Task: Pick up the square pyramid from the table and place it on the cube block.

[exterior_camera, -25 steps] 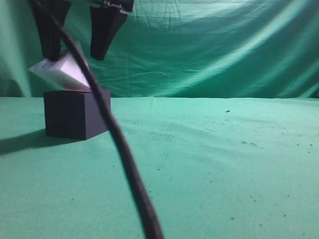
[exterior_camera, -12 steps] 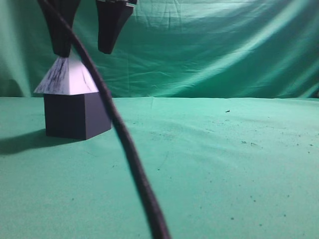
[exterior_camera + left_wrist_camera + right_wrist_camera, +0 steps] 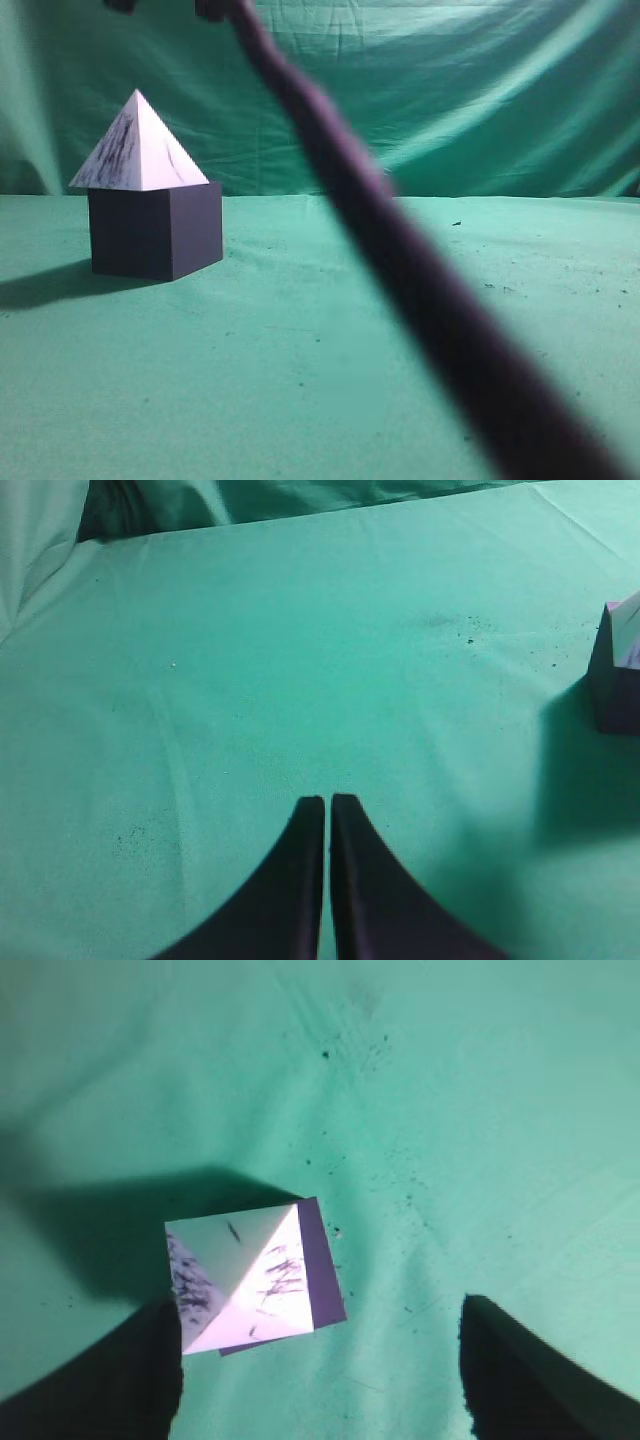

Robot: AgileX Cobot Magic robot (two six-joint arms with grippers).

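The square pyramid (image 3: 138, 150), white with dark scribbles, stands upright on the dark cube block (image 3: 150, 232) at the left of the green table (image 3: 350, 330). In the right wrist view I look straight down on the pyramid (image 3: 240, 1280), with a strip of the cube (image 3: 327, 1270) showing beside it. My right gripper (image 3: 318, 1305) is open and empty, high above them; only its fingertips (image 3: 165, 6) show at the top edge of the exterior view. My left gripper (image 3: 327, 800) is shut and empty over bare cloth, with the cube (image 3: 618, 685) at the right edge of its view.
A thick dark cable (image 3: 400, 260), blurred, crosses the exterior view from top left to bottom right. A green cloth backdrop (image 3: 450, 90) hangs behind the table. The cube casts a shadow (image 3: 40, 285) to its left.
My right gripper let go of the pyramid and rose almost out of the exterior view. The pyramid went from tilted to upright on the cube. The cable swung to the right.
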